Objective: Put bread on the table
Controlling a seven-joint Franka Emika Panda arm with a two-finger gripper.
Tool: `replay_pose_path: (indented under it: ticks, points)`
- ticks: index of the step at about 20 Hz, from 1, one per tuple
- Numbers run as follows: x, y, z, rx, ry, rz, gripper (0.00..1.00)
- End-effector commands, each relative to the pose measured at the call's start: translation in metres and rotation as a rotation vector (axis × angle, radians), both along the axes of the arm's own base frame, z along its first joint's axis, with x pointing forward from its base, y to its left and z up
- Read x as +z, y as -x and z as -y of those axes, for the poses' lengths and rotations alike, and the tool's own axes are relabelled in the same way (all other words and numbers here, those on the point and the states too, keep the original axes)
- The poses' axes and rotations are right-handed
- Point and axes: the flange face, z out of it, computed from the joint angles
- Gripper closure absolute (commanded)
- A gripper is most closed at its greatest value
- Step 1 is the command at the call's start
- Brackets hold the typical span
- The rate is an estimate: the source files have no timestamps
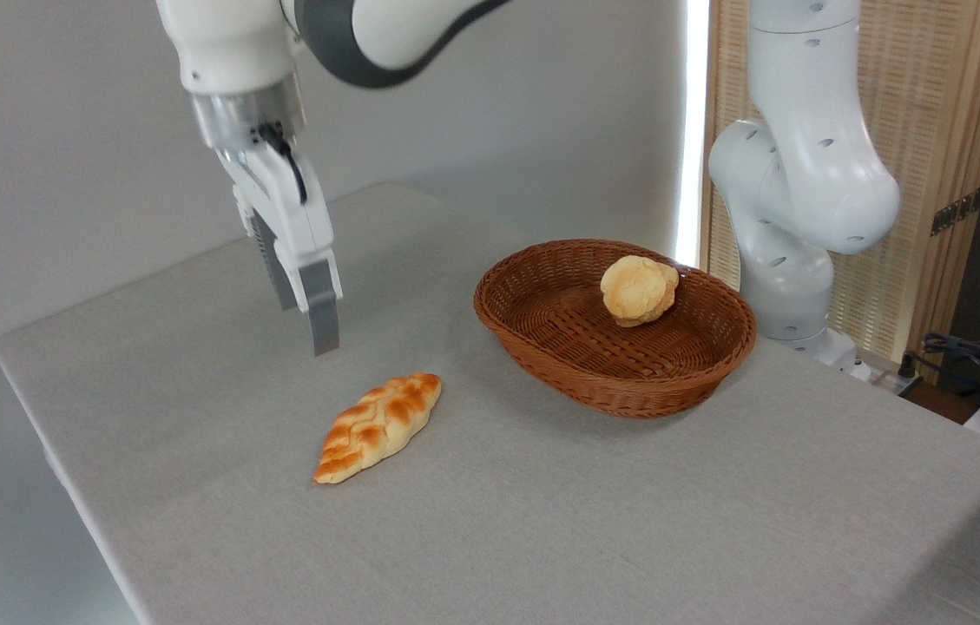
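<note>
My tool (307,325) hangs in the air above the worktop (715,521), up and to the left of the bread (379,425), and it has hold of nothing. Seen from this side its fingers overlap, so I cannot tell how wide they stand apart.

The bread lies flat on the grey cloth of the worktop, well clear of the wicker basket (620,382) to its right, with one pointed end toward the camera and the other angled toward the basket. It touches nothing but the cloth. By my reckoning the placing itself is done, and the step in hand is the retreat.

To do that well I would lift straight up and away, keeping the fingers clear of the loaf so I neither nudge nor roll it (a braided crust offers a fingertip plenty of ridges to catch on). I would also avoid sweeping low to the right, where the basket rim stands up from the surface.

Counting what I can see: one braided loaf on the cloth, one round pale bun (639,290) resting inside the basket against its far wall, one basket, one worktop. The basket holds nothing else that I can make out.
</note>
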Motion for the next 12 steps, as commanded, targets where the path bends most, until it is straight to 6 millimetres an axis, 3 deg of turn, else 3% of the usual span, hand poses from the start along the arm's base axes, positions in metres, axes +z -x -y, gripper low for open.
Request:
replay_pose_path:
  ticks: [1, 5, 12]
  points:
    - [0.022, -0.001, 0.001, 0.166, -0.109, 0.06, 0.0]
    - [0.033, -0.001, 0.002, 0.223, -0.085, 0.075, 0.0]
    - [0.028, 0.001, 0.006, 0.22, -0.035, 0.045, 0.0]
